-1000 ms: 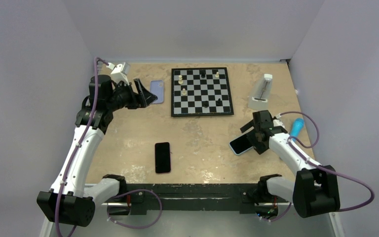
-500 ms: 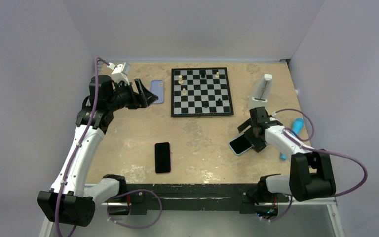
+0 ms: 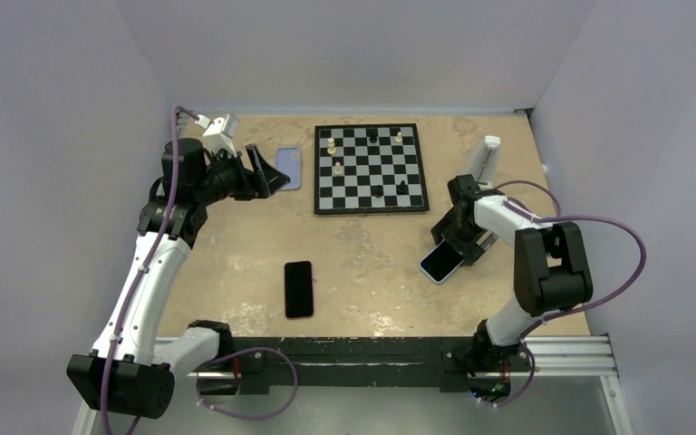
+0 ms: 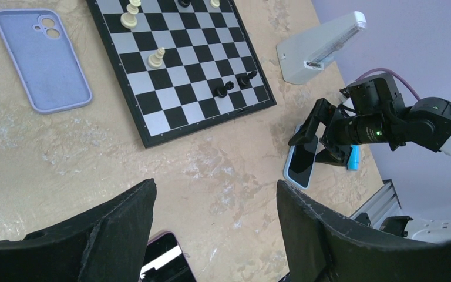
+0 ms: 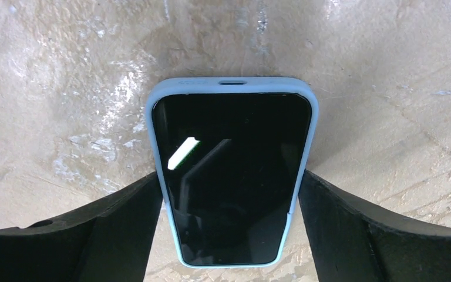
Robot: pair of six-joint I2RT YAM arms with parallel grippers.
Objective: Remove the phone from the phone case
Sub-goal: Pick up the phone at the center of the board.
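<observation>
Blue phone case (image 5: 232,82), right of centre in top view: phone (image 5: 232,176) still seated inside, extraction pending. Right fingers (image 5: 111,229) apart, flanking case; left fingers (image 4: 111,235) apart, empty.

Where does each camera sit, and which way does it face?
Top external: above and behind the bases, looking down on the table; left arm and right arm show whole.
Left wrist: at the far left, looking across the chessboard toward the right arm; its own open jaws fill the bottom.
Right wrist: straight down on the cased phone; its own jaws flank it.
Shared: top and left wrist both show chessboard, lilac case and cased phone.
</observation>
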